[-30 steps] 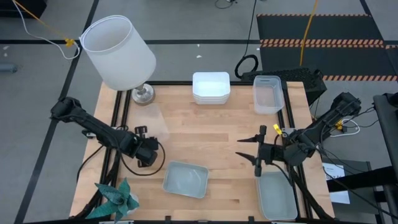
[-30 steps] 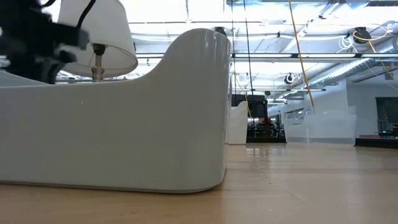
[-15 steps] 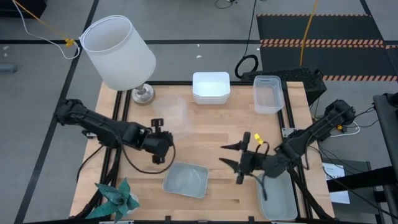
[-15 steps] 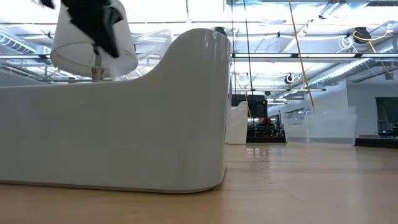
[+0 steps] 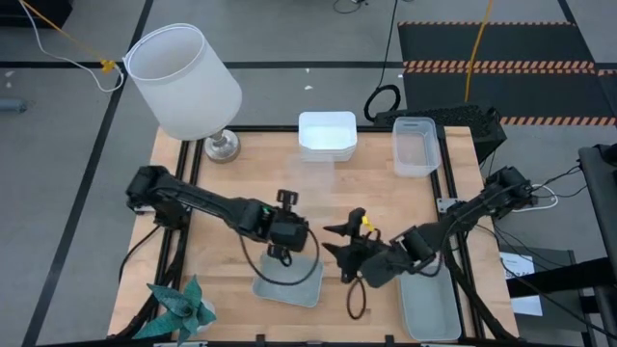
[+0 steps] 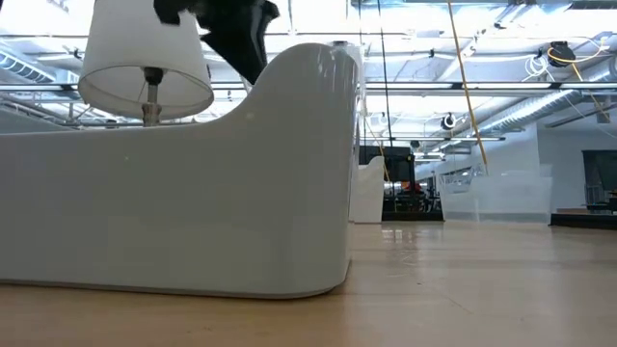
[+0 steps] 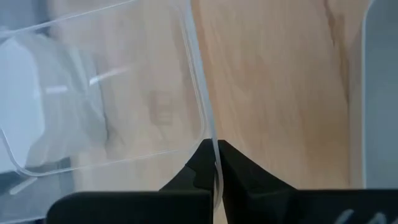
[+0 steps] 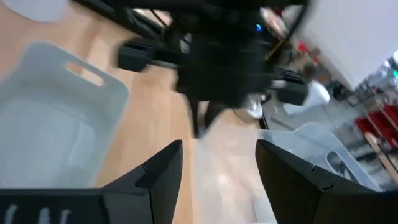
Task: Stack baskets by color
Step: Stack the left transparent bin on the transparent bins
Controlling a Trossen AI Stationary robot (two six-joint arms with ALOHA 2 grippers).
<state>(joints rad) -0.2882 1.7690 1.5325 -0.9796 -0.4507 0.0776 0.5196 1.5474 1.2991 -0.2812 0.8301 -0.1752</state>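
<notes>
On the bench [image 5: 366, 188], the grey-green basket [image 5: 286, 280] sits near the front edge. The left gripper [image 5: 287, 229], just behind it, pinches a clear basket [image 7: 106, 87] by its rim. The right gripper [image 5: 339, 249] hovers half open, just beside.

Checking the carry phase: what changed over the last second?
Left claw, shut on the clear basket, carried it from the table's left toward the middle, behind the grey basket. Open right claw swung in to meet it. White stack and lamp unchanged.
</notes>
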